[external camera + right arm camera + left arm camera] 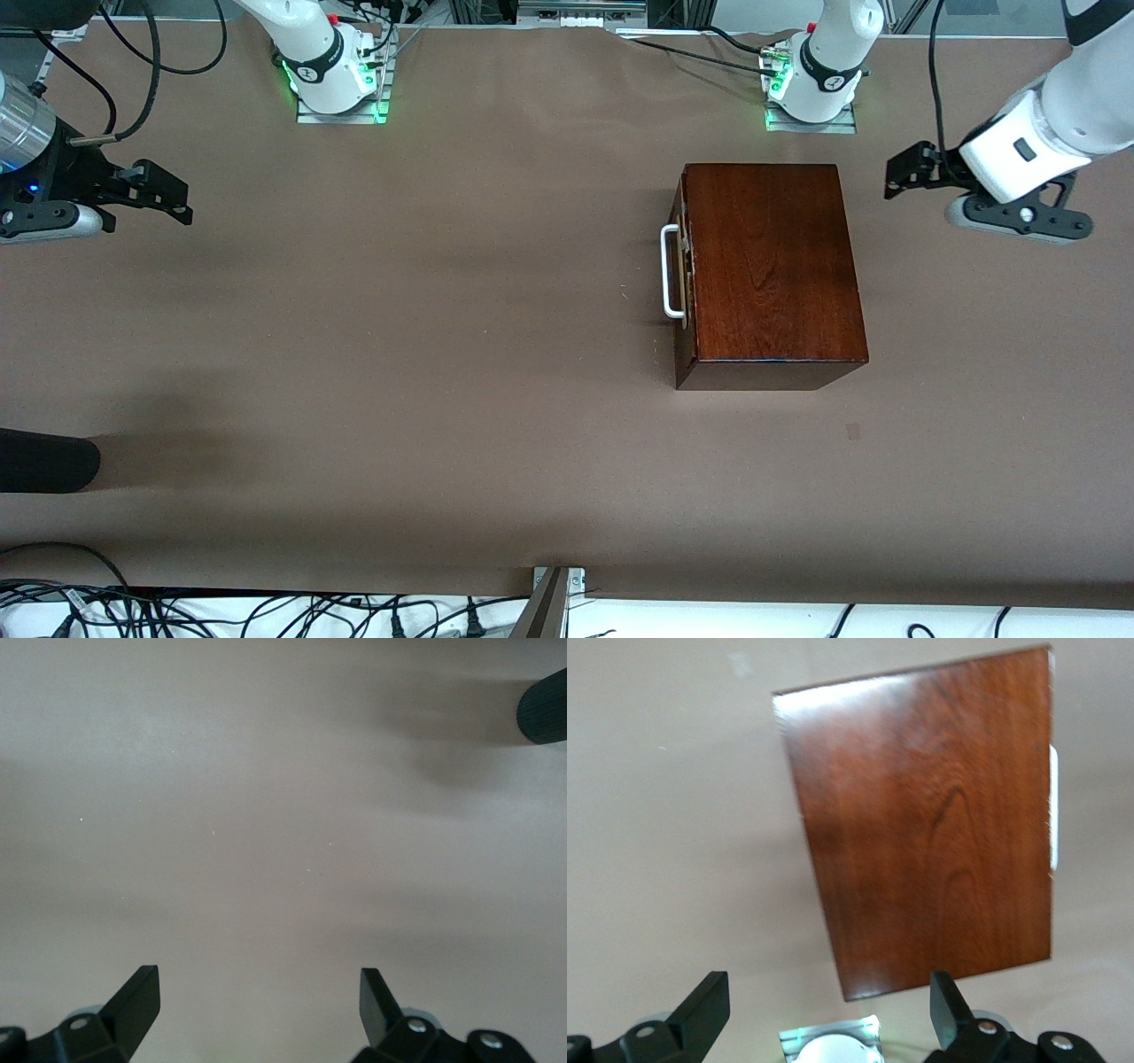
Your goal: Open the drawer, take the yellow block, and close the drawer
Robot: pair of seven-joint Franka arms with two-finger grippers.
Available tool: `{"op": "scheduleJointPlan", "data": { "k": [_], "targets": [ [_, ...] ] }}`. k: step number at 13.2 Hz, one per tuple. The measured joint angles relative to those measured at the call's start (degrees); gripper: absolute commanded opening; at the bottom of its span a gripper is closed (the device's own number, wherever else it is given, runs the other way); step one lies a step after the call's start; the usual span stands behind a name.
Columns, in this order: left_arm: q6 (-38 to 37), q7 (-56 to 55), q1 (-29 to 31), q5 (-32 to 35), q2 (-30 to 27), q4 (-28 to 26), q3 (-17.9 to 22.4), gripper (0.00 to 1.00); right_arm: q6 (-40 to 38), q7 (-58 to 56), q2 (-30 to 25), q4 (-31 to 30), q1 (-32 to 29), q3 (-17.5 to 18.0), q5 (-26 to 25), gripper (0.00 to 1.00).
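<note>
A glossy mahogany box [771,266] lies on the brown table toward the left arm's end. The drawer [683,266] is shut flush in it, and its white bar handle [672,270] faces the right arm's end. The yellow block is hidden. My left gripper [904,173] hangs open and empty beside the box, at the end without the handle. The left wrist view shows its fingers spread wide [828,983] with the box top [930,824] and handle [1053,806] ahead. My right gripper [173,195] hangs open over bare table at the right arm's end, empty in the right wrist view [257,974].
A black rounded object [44,461] juts in over the table at the right arm's end, nearer the front camera, and shows as the black object [545,704] in the right wrist view. Both arm bases [337,80] [811,89] stand along the back edge. Cables [266,611] lie along the near edge.
</note>
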Motion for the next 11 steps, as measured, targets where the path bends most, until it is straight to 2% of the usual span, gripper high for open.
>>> {"op": "scheduleJointPlan", "data": {
  "k": [4, 6, 9, 11],
  "targets": [
    [-0.05, -0.03, -2.27, -0.36, 4.43, 0.2, -7.14, 1.0, 0.0, 0.0, 0.0, 0.0, -0.02, -0.02, 0.0, 1.0],
    [0.36, -0.06, -4.45, -0.36, 8.41, 3.05, -9.76, 1.0, 0.0, 0.0, 0.0, 0.02, -0.02, -0.02, 0.0, 1.0],
    [0.46, -0.11, -9.13, -0.35, 15.78, 9.13, -10.52, 1.0, 0.0, 0.0, 0.0, 0.02, -0.03, -0.02, -0.01, 1.0],
    [2.27, -1.61, -12.03, -0.35, 19.6, 11.14, -10.47, 1.0, 0.0, 0.0, 0.0, 0.03, -0.03, -0.02, -0.01, 1.0]
  ]
}}
